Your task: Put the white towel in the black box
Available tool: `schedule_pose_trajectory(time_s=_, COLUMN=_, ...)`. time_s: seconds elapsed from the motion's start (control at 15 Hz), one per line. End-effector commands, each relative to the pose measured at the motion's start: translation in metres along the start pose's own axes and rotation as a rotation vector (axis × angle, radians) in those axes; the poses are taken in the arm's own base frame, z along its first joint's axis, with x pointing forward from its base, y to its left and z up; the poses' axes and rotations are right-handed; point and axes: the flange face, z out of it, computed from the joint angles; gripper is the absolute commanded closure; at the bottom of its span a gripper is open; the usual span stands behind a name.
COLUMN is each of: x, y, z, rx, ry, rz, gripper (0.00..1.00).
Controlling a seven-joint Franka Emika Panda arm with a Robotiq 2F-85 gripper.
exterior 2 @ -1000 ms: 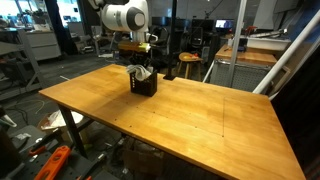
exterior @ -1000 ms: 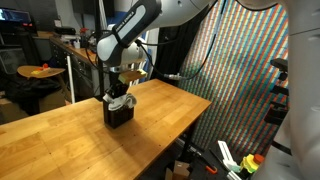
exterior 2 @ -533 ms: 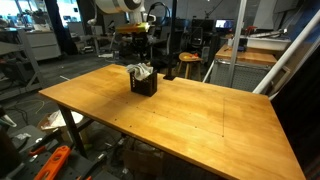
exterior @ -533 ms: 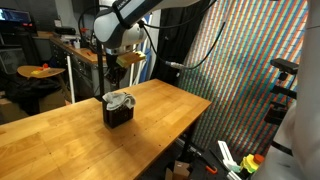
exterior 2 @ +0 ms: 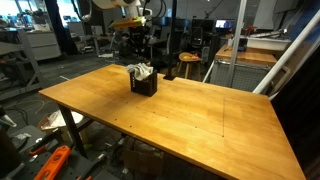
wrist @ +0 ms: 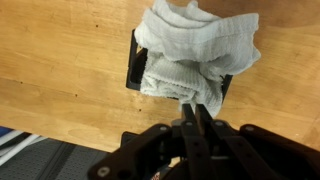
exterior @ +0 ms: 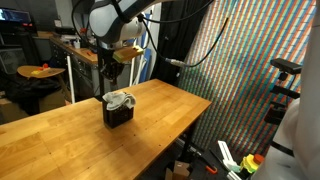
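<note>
Gripper, clenched on nothing, sits lower centre of the wrist view; soft off-white cloth towel bulges from small black lattice box directly above, upper centre.

The robot arm is made of fat, round, shiny white tubes joined one after the other, with dark grey rings where the pieces meet. In an exterior view a thin black cable hangs off it toward 3 o'clock. At its end sits the gripper, all black, and in the wrist view its wide, bumpy body fills the 6 o'clock edge, with two thin black fingers sticking out toward 12 o'clock.
</note>
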Motion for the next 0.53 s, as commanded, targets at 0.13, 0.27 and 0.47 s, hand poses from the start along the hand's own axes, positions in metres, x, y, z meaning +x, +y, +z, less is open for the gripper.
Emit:
schedule_pose_trajectory(time_s=0.13, x=0.004, y=0.016, z=0.018, rx=-0.021, ry=0.006, rz=0.000, gripper=0.89)
schedule_pose_trajectory(time_s=0.27, x=0.004, y=0.022, z=0.027, rx=-0.021, ry=0.004, rz=0.009, gripper=0.89)
schedule_pose_trajectory(time_s=0.47, x=0.007, y=0.027, z=0.043, rx=-0.012, ry=0.004, rz=0.014, gripper=0.89)
